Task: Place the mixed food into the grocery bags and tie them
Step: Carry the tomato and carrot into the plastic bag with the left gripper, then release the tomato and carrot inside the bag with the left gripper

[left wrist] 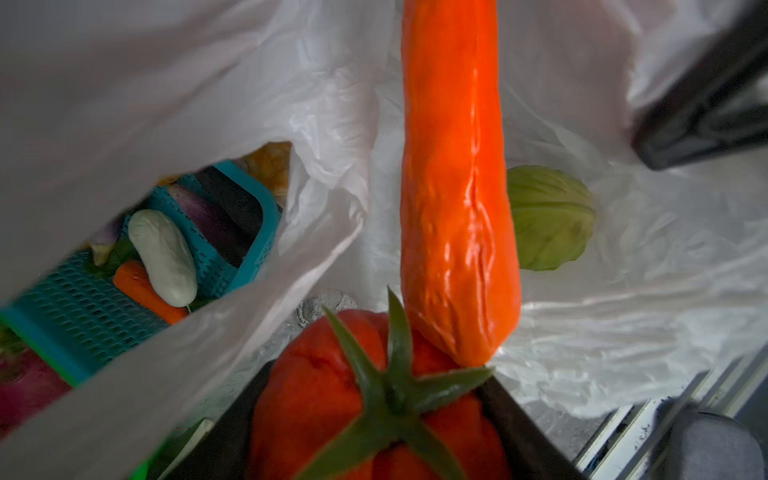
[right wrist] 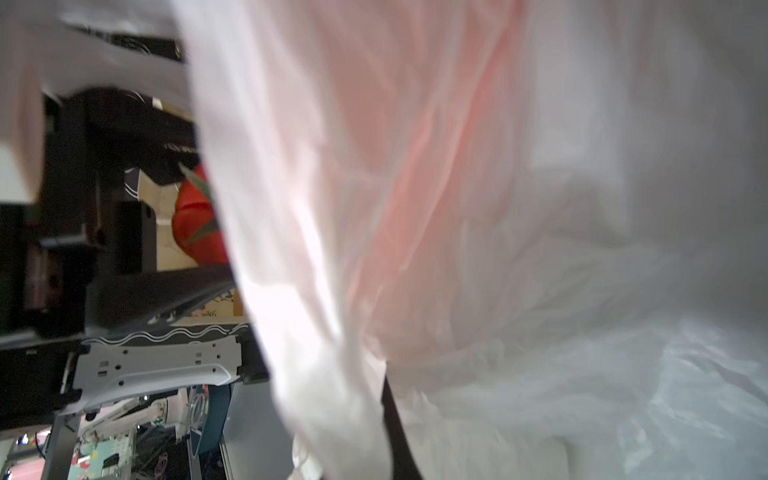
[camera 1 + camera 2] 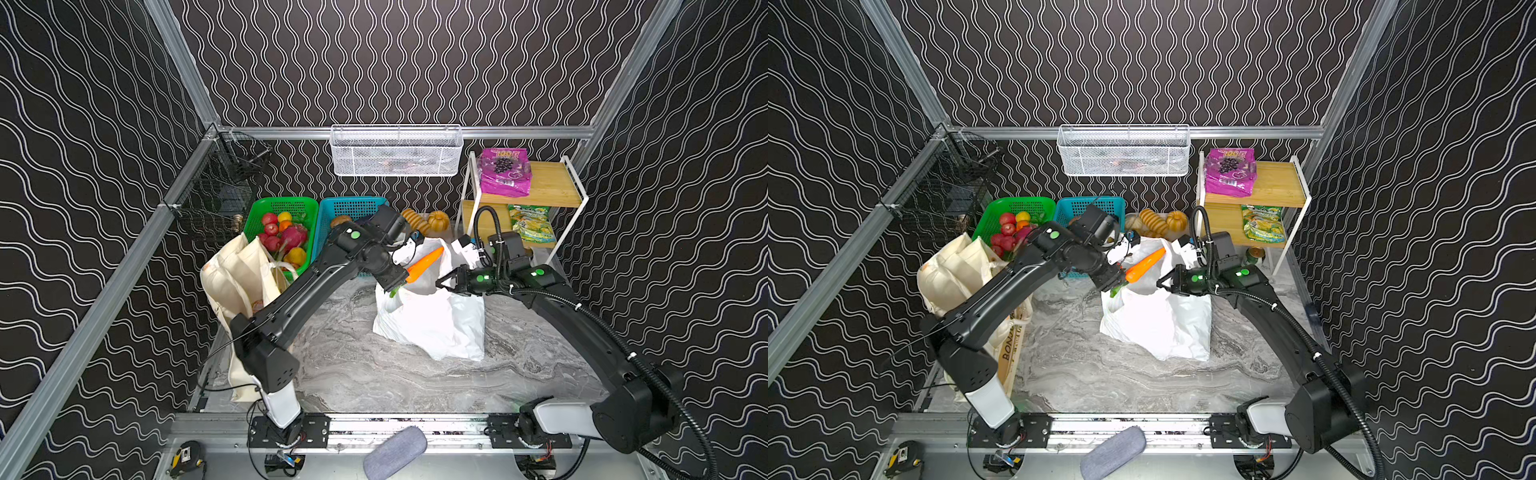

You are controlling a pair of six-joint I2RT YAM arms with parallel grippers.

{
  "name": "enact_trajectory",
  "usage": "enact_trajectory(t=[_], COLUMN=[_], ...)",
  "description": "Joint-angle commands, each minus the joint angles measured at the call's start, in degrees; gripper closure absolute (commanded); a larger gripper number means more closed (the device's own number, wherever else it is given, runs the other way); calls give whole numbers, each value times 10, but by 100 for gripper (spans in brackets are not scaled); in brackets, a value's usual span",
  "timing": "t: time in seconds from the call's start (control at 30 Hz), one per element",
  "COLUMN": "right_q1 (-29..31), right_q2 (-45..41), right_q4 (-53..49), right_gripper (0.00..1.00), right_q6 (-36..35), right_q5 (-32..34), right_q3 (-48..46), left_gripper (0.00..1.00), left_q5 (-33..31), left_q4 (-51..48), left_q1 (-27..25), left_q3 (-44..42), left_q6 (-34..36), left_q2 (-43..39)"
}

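Observation:
My left gripper (image 3: 395, 283) (image 3: 1115, 283) (image 1: 382, 399) is shut on a red toy tomato (image 1: 324, 399). An orange toy carrot (image 3: 424, 263) (image 3: 1145, 264) (image 1: 457, 199) is pinned against the tomato and sticks out over the mouth of the white plastic bag (image 3: 432, 328) (image 3: 1158, 328) (image 1: 623, 291). A green cabbage (image 1: 552, 220) lies inside that bag. My right gripper (image 3: 443, 285) (image 3: 1163, 283) (image 2: 390, 424) is shut on the bag's right rim and holds it up. The cream canvas tote (image 3: 237, 274) (image 3: 955, 270) stands at the left. A purple grape packet (image 3: 505, 172) lies on the shelf.
A teal basket (image 3: 349, 208) (image 1: 83, 303) behind the bag holds a white radish (image 1: 162, 257) and other vegetables. A green basket (image 3: 272, 205) of fruit is beside it, and golden breads (image 3: 424, 220) lie further right. The wooden shelf (image 3: 552, 183) carries a green-yellow packet (image 3: 532, 222).

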Motion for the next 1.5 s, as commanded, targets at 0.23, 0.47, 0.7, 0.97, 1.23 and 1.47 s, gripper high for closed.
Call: enact_trajectory(t=[0.23, 0.47, 0.7, 0.97, 1.23, 1.47], right_q1=[20, 20, 19, 7, 2, 1], right_q2=[-4, -19, -31, -40, -72, -82], right_q4=[26, 81, 123, 123, 163, 194], right_gripper=[100, 100, 100, 100, 100, 100], right_q6=[-13, -1, 6, -12, -23, -17], right_q5=[-17, -78, -110, -98, -106, -130], right_q3=[-2, -22, -50, -62, -93, -110], left_gripper=[62, 51, 47, 34, 30, 23], left_q5=[-48, 19, 86, 137, 247, 400], left_q4=[-32, 0, 68, 117, 215, 340], left_q1=[-33, -34, -34, -28, 7, 7], left_q3=[69, 60, 36, -13, -86, -125], left_q6=[0, -8, -42, -93, -229, -324], left_q2=[61, 63, 48, 19, 4, 6])
